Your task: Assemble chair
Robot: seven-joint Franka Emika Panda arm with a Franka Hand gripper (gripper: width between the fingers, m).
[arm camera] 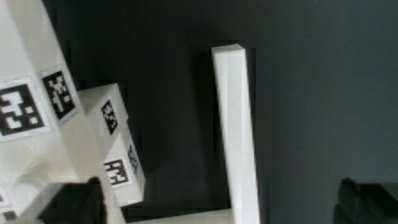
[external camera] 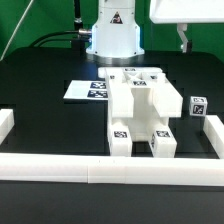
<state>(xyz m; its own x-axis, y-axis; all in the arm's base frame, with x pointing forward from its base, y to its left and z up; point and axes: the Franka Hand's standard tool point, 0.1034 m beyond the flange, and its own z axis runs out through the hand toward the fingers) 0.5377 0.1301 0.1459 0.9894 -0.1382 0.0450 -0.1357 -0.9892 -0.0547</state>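
**Fig.** Partly built chair [external camera: 140, 112] standing mid-table, near and right of the marker board [external camera: 88, 90]. Its two near blocks stand almost against the front border bar [external camera: 110, 166]. I read this placement as bracing: the bar would stop the assembly sliding toward the near edge under a push.

A loose tagged piece [external camera: 198, 108] sits just right of the chair, between it and the right border bar [external camera: 214, 138], so side room there is tight. My gripper [external camera: 183, 42] hangs high at the far right, clear of all parts. In the wrist view its fingertips [arm camera: 77, 200] stand wide apart and hold nothing, with the chair's tagged faces and a plain bar [arm camera: 231, 130] below. The open table lies left of the chair.
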